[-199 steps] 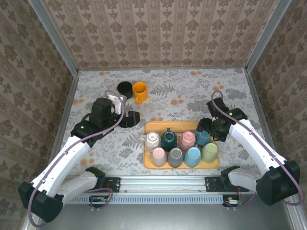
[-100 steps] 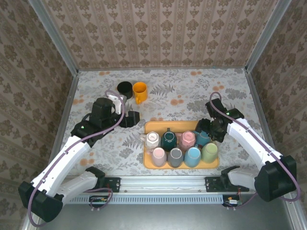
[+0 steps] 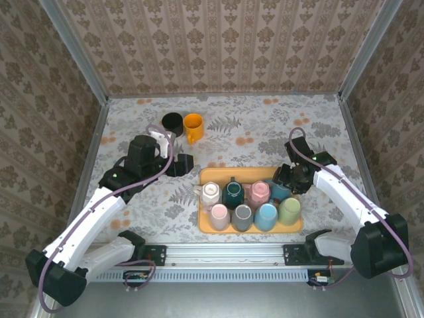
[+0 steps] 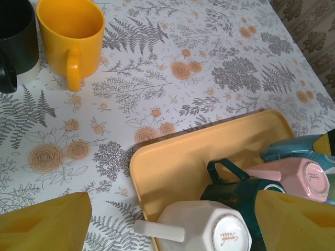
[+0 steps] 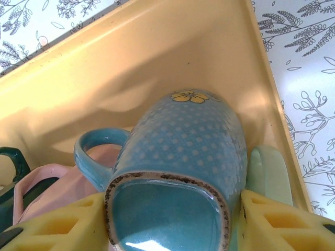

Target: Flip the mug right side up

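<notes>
Right jaws pinch the bottom-up blue mug (image 5: pixel 183 157) by its sides in the tray (image 5: pixel 131 68), set to flip it; left jaws open, empty.

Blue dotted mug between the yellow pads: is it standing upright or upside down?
Upside down. The blue dotted ceramic mug shows its flat base, ringed by a rough unglazed rim, facing up toward the camera.
</notes>
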